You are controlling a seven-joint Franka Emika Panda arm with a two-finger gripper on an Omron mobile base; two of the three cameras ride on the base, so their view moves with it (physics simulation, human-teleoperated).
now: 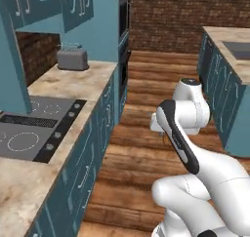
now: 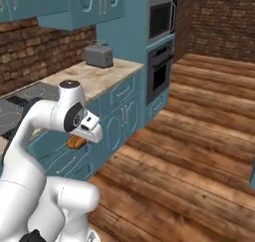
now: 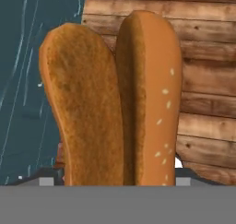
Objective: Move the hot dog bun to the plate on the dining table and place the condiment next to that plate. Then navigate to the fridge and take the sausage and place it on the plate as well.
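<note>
The gripper (image 2: 79,139) is hanging low over the wooden plank floor (image 2: 199,136), jaws spread wide and clamping the hot dog bun (image 3: 110,103) between them. Up close the bun is showing two long rounded lobes, one with a rough crumbly brown face, the other smooth with pale seeds. A boxy grey toaster (image 1: 72,59) is sitting on the marbled beige counter (image 1: 73,82) beside teal cabinets (image 2: 122,116).

Glossy white arm (image 1: 205,182) of rounded, bulbous segments; dark band running lengthwise along one link; round dark cap on top joint; dark disc with grey centre on wrist (image 2: 74,117) side.
</note>
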